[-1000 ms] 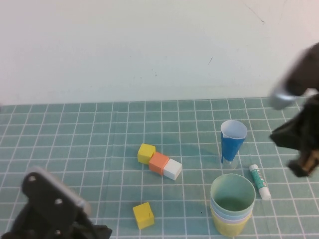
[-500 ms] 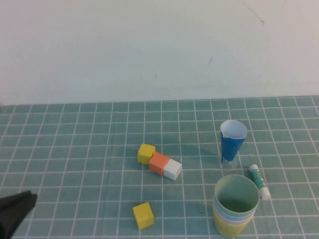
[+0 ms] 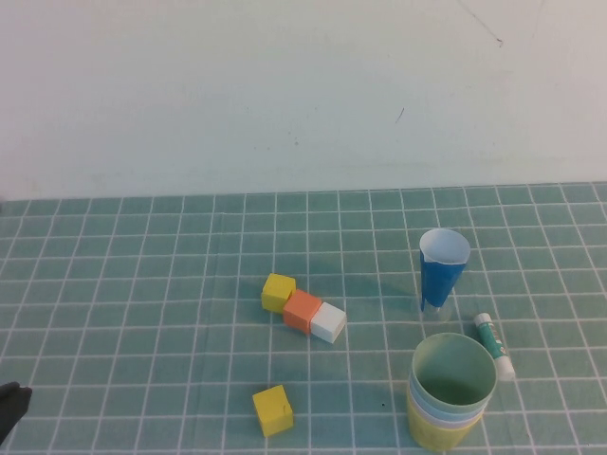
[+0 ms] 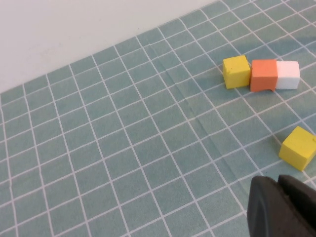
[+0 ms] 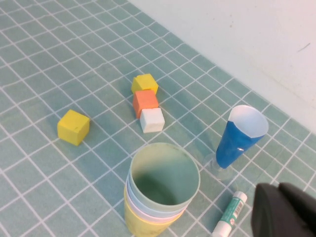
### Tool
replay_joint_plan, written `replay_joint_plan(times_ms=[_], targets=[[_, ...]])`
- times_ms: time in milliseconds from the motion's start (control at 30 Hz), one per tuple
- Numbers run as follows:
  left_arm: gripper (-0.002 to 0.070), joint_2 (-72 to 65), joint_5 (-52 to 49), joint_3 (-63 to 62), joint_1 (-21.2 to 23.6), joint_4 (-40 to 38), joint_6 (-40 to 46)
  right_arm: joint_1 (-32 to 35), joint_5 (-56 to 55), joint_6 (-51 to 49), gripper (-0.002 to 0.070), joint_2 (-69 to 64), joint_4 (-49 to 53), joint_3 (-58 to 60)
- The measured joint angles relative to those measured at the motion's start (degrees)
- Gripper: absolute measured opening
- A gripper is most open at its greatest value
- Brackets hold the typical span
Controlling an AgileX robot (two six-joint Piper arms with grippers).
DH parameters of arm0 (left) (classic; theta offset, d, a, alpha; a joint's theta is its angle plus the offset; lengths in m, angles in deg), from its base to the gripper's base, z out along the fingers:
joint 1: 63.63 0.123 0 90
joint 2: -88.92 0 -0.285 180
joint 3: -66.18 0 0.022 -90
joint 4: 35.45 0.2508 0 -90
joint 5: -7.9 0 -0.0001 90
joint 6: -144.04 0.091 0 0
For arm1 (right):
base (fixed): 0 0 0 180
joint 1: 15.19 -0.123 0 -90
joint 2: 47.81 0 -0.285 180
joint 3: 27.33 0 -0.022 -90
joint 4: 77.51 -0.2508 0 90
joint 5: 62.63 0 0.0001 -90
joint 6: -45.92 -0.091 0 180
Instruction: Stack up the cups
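The cups (image 3: 452,393) stand nested in one upright stack at the near right of the mat: sage green on top, then light blue, pink and yellow rims below. The right wrist view shows the same cups (image 5: 163,190) from above. My right gripper (image 5: 278,187) is shut and empty, above the mat beside the glue stick and apart from the stack; it is outside the high view. My left gripper (image 4: 277,180) is shut and empty over the near left of the mat, far to the left of the lone yellow block. Only a dark bit of the left arm (image 3: 8,406) shows in the high view.
A narrow dark blue cone cup (image 3: 443,268) stands behind the stack, with a glue stick (image 3: 494,345) lying to its right. Yellow (image 3: 278,291), orange (image 3: 303,309) and white (image 3: 328,322) blocks form a row mid-mat. A lone yellow block (image 3: 272,409) sits nearer. White wall behind.
The right arm has left the high view at the right edge. The left arm has dropped away to the bottom left corner. The green top cup has shifted slightly right.
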Motion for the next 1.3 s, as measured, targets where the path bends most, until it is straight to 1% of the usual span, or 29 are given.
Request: replay_joint_plan(times_ms=[567,700,867,933,1033,1100,1167,1200,1300], targets=[[-0.0002,0.13,-0.03,0.0,0.0,0.0,0.0,0.0,0.0,0.35,-0.0001,0.0,0.0,0.0],[-0.0002,0.13,-0.03,0.0,0.0,0.0,0.0,0.0,1.34,0.35,-0.0001,0.0,1.85,0.0],[-0.0002,0.13,-0.03,0.0,0.0,0.0,0.0,0.0,1.73,2.91,-0.0001,-0.23,1.06,0.26],[-0.0002,0.13,-0.03,0.0,0.0,0.0,-0.04,0.0,0.61,3.63,-0.0001,-0.37,0.79,1.44],[-0.0002,0.13,-0.03,0.0,0.0,0.0,-0.04,0.0,-5.76,3.89,-0.0001,1.64,1.29,5.42],[-0.0002,0.13,-0.03,0.0,0.0,0.0,-0.04,0.99,-11.99,3.63,-0.0001,4.45,1.97,8.9],[-0.0002,0.13,-0.03,0.0,0.0,0.0,-0.04,3.79,-15.73,2.32,-0.0001,8.87,2.27,12.52],[-0.0002,0.13,-0.03,0.0,0.0,0.0,-0.04,5.45,-16.27,1.64,-0.0001,10.85,2.4,13.76],[-0.0002,0.13,-0.03,0.0,0.0,0.0,-0.04,13.29,-16.0,-0.77,-0.0001,18.67,3.92,17.57]])
